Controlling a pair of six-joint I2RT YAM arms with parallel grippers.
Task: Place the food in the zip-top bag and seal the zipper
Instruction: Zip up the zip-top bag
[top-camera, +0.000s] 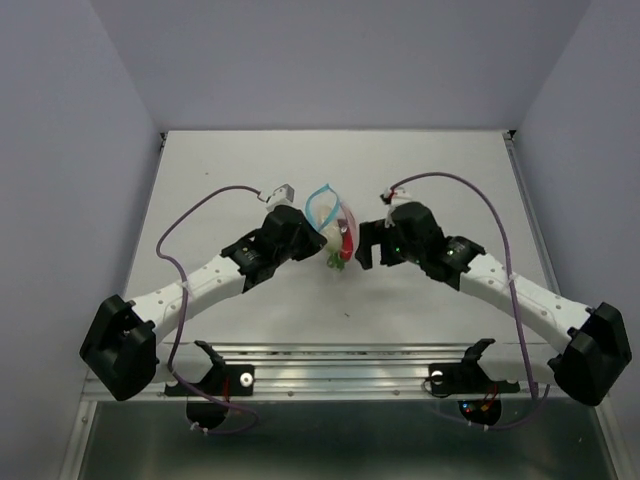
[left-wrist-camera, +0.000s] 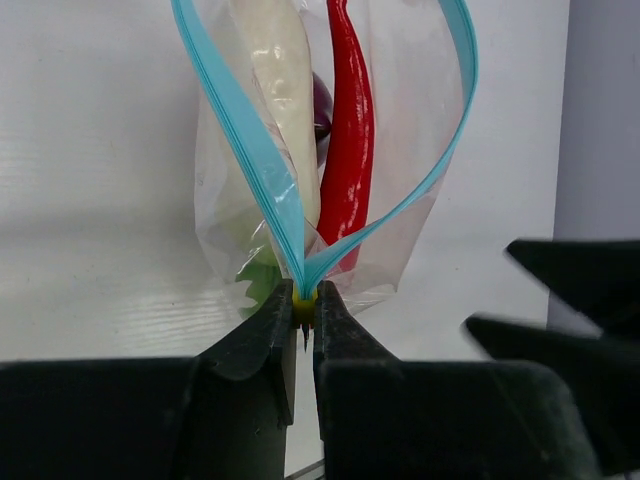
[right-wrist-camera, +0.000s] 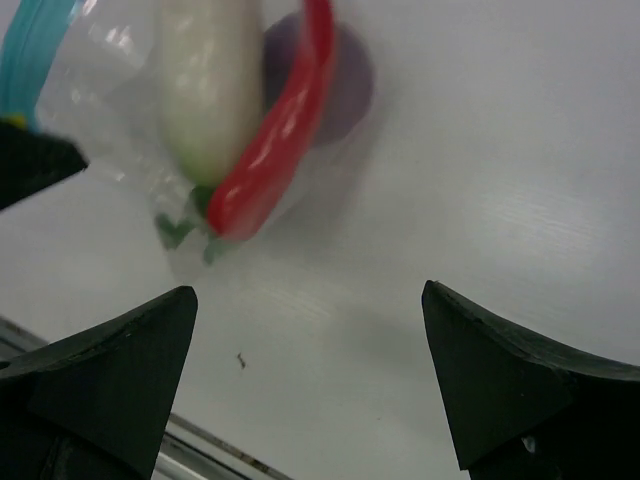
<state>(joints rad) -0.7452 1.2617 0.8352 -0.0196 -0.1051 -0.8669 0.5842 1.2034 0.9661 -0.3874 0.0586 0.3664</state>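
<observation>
The clear zip-top bag (left-wrist-camera: 400, 150) hangs above mid-table with its mouth gaping. Its light-blue zipper (left-wrist-camera: 245, 130) splits into two strips that meet at one corner. My left gripper (left-wrist-camera: 304, 295) is shut on that corner of the zipper, with a small yellow piece between the jaws. Inside the bag are the white radish (left-wrist-camera: 280, 90), the red chili (left-wrist-camera: 350, 150) and the purple onion (left-wrist-camera: 321, 105). My right gripper (right-wrist-camera: 310, 300) stands wide open just right of the bag (top-camera: 338, 228), holding nothing. The right wrist view shows the radish (right-wrist-camera: 205, 90), chili (right-wrist-camera: 275, 140) and onion (right-wrist-camera: 345, 85).
Both arms reach in from the near edge and meet at the bag. A metal rail (top-camera: 340, 360) runs along the front of the white table (top-camera: 450, 170). Grey walls close in the back and both sides.
</observation>
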